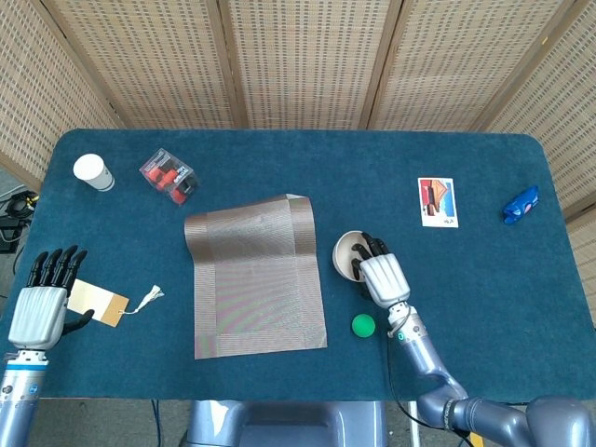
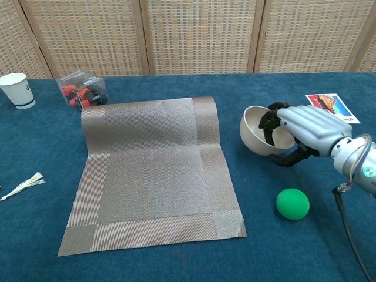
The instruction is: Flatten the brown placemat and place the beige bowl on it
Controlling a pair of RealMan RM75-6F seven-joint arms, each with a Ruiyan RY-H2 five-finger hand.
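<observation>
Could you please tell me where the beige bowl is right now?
The beige bowl is held tilted by the right hand, just right of the brown placemat and above the green ball in the chest view.

Right hand [image 2: 308, 126] covers the right rim of beige bowl [image 2: 258, 130]; thumb contact unclear. Left hand [image 1: 39, 312] out of chest view. Picture card [image 2: 332, 106] print unreadable.

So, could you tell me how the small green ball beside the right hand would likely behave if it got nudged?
The small green ball looks round and smooth, so it would probably roll freely on the blue table cloth. It lies near the right hand, so a bump seems possible.
</observation>
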